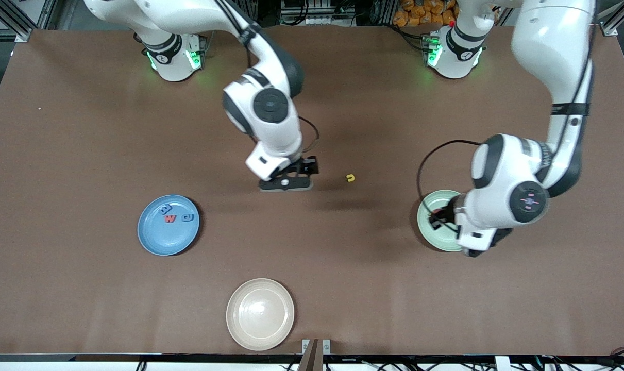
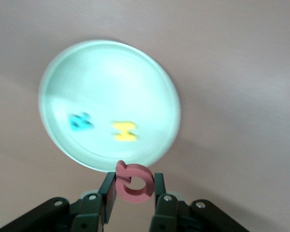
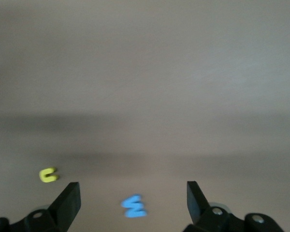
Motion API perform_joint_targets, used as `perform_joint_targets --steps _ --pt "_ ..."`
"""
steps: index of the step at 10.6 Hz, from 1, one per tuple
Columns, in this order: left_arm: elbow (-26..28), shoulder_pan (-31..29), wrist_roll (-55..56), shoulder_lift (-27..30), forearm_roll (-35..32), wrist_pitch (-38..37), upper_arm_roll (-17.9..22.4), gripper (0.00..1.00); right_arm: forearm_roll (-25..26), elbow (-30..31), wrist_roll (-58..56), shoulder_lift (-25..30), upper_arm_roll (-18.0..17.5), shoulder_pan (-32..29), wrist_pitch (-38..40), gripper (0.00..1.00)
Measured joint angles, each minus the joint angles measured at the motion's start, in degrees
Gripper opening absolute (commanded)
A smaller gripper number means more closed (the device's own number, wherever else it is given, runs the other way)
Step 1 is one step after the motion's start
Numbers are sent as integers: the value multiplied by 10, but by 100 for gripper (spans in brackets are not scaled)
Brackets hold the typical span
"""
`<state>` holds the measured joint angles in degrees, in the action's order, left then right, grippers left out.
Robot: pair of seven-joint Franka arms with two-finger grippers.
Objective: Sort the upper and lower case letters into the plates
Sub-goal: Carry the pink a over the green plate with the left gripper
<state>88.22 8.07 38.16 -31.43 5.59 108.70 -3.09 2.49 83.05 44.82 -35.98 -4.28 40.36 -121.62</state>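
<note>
My left gripper [image 2: 133, 181] is shut on a pink letter [image 2: 131, 197] and holds it over the edge of the pale green plate [image 2: 106, 77]. A teal letter [image 2: 80, 122] and a yellow letter [image 2: 124, 131] lie in that plate. In the front view the left gripper [image 1: 438, 216] hangs over the pale green plate [image 1: 440, 239]. My right gripper [image 3: 134, 193] is open above a blue letter [image 3: 134, 206] on the table, with a small yellow letter [image 3: 48, 175] beside it. The blue plate [image 1: 157, 239] holds three letters [image 1: 170, 218]. In the front view the right gripper [image 1: 286, 183] hides the blue letter.
A cream-white plate [image 1: 260, 314] sits near the table's front edge. The small yellow letter [image 1: 350, 178] lies on the brown table between the two grippers.
</note>
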Motion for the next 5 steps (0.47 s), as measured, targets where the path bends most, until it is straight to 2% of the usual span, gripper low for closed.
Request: perform_joint_targets --steps 2,4,5 --pt "30 -42 -54 5 0 11 0 21 20 -74 47 -72 2 37 -4 84" --pt "52 -51 -63 4 0 45 -1 23 40 -142 82 -139 4 67 -10 83" --pt "57 -50 -63 3 0 58 -2 38 47 -167 97 -167 8 77 -24 83"
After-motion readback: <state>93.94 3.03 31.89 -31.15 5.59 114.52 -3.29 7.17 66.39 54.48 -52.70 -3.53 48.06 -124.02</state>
